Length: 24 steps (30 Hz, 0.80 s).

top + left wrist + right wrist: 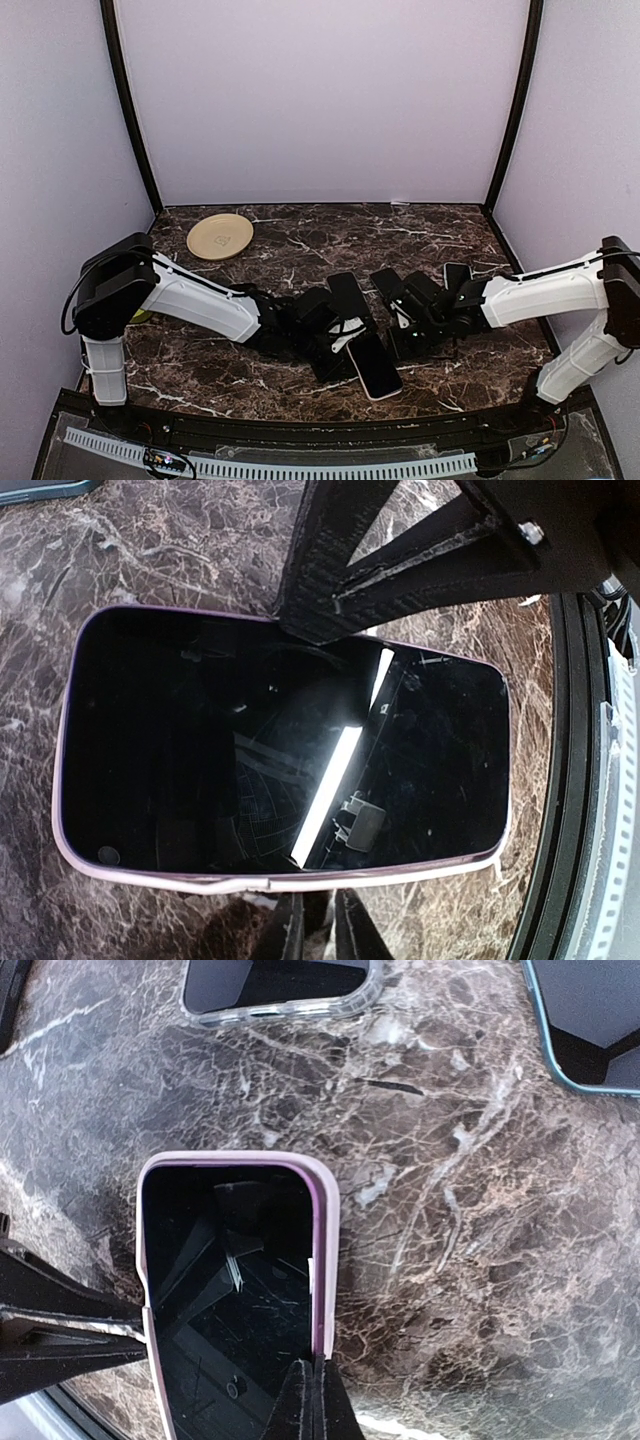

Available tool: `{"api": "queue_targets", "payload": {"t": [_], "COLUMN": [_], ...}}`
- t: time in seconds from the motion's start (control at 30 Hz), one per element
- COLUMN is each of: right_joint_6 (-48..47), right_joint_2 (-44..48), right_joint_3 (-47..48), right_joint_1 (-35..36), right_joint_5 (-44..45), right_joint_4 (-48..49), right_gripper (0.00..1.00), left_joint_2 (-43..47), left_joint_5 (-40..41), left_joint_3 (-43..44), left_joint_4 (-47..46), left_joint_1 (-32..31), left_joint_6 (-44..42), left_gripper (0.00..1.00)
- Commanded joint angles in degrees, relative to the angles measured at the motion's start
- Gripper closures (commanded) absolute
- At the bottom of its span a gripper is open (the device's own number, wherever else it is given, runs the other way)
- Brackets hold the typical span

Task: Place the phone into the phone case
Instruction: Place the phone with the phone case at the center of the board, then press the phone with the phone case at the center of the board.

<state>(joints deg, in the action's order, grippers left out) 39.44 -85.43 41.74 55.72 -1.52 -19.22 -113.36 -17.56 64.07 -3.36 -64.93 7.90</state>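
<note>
The phone point(375, 368) lies screen up near the table's front, inside a pink phone case point(325, 1250) whose rim shows all round it. In the left wrist view the phone point(200, 750) fills the middle of the frame. My left gripper point(312, 765) is nearly shut at its near long edge, where the case lip point(250, 882) bulges. My right gripper point(230, 1345) is shut at the phone's other long edge. Both grippers meet at the phone in the top view.
Spare cases lie behind the phone: a clear one point(280, 985), a teal one point(590, 1020), and dark ones point(347, 293) point(457, 272). A tan plate point(220, 236) sits at the back left. The table's front edge point(570, 780) is just beside the phone.
</note>
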Motion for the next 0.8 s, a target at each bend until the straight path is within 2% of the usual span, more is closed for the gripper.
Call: {"api": "queue_targets", "payload": {"t": [0.0,0.3,0.47,0.77], "right_joint_6": [3.63,4.04,2.86,-2.57], "right_joint_2": [-6.94,-11.14,-13.59,-4.38], "right_joint_3": [-4.51,-6.68,-6.83,2.84], "right_joint_1": [5.80,7.90,7.80,5.93], "right_joint_5": [-9.22,-7.96,-10.71,-4.26], "right_joint_4": [0.79,0.63,0.80,-15.90], "right_gripper": [1.00,0.98,0.98,0.85], "left_joint_2": [-1.15,0.67,0.94,1.51], "left_joint_5": [0.17,1.90,2.75,3.88], "left_joint_3": [-0.14,-1.94,-2.08,-1.89], "left_joint_4": [0.02,-2.02,-1.78,-0.52], "left_joint_1": [-0.46,-0.38,-0.38,-0.40], "left_joint_6": [-0.51,-0.76,-0.78,-1.80], "left_gripper": [0.87,0.87,0.84,0.82]}}
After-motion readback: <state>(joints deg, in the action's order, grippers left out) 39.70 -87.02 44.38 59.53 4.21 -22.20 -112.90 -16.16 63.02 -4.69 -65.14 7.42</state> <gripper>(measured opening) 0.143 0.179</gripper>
